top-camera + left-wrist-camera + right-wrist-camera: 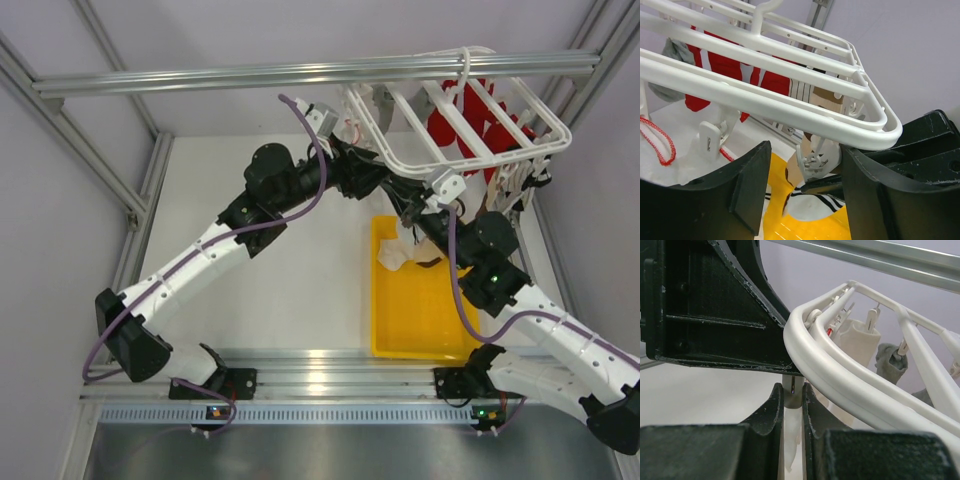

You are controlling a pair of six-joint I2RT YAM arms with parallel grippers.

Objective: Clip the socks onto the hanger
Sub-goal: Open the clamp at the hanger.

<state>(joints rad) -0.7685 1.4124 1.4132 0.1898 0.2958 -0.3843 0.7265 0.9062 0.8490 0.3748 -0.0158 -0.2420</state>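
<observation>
White table (280, 300), matt, fenced left and right by aluminium posts. On the right half, a yellow tray (415, 330), flat on the surface, long sides running from front to back, near end just beside the aluminium rails (330, 368) along the front edge. Bolted at those rails, two black arm bases (215, 385), well apart. In the left wrist view, a looped red cord (660, 142) against the white surface; lying or hanging, cannot tell.

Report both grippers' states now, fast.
Left gripper: open, fingers apart, holding nothing.
Right gripper: shut on a white clip.
</observation>
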